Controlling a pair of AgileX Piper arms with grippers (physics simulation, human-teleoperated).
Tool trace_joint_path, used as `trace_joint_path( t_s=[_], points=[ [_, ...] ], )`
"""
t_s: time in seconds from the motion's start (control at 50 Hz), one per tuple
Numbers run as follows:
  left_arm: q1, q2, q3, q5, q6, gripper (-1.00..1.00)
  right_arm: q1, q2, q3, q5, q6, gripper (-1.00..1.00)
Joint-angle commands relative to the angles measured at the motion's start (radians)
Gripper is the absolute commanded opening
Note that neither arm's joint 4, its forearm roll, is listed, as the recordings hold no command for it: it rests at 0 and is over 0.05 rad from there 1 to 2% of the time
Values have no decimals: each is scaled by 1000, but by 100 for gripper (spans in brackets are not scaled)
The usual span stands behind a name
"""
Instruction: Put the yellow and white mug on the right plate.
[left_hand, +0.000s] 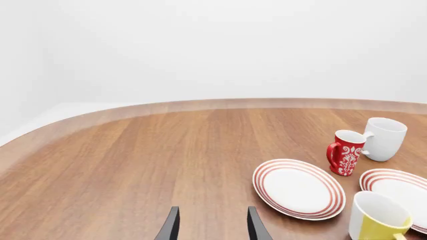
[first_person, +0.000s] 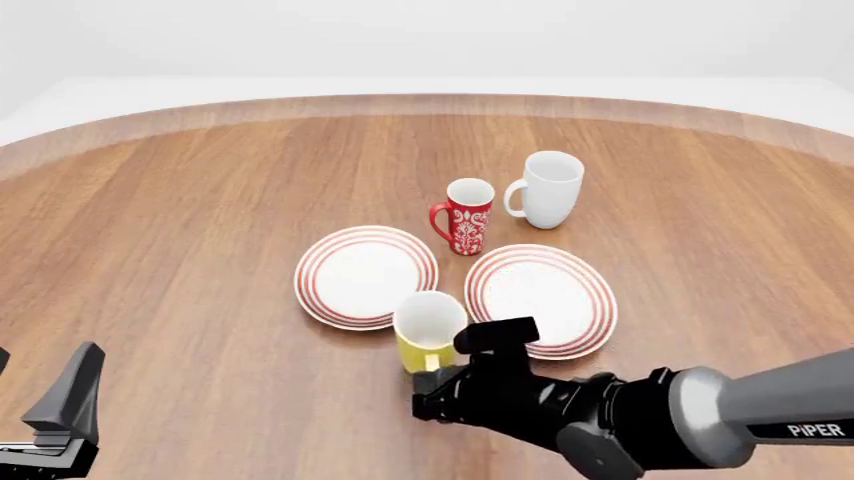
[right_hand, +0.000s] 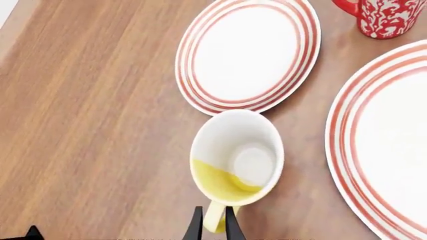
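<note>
The yellow and white mug (first_person: 430, 332) stands upright just in front of the gap between the two plates, its handle turned toward the arms. My right gripper (first_person: 443, 382) is at that handle. In the right wrist view its fingertips (right_hand: 197, 223) are closed around the yellow handle of the mug (right_hand: 237, 157). The right plate (first_person: 582, 268), white with red rings, lies just right of the mug with nothing on it. My left gripper (first_person: 70, 398) waits far off at the front left, and its fingers (left_hand: 171, 226) are spread with nothing between them.
The left plate (first_person: 320, 262) lies left of and behind the mug. Behind the plates stand a red patterned mug (first_person: 467, 218) and a taller white mug (first_person: 551, 188). Bare wooden tabletop (first_person: 174, 220) stretches out to the left.
</note>
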Motion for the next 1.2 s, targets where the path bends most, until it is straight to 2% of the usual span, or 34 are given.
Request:
trace_joint_path(
  t_s=[0.02,0.54,0.78,1.2],
  points=[
    [0,0,0,0,0,100,-11,-39,17,13,-1,-100],
    [0,0,0,0,0,100,-59,-198,-14,163,-104,-100],
    [0,0,0,0,0,100,-154,-244,17,173,-182,-100],
    [0,0,0,0,0,100,-239,-272,26,186,-238,-100]
  ],
)
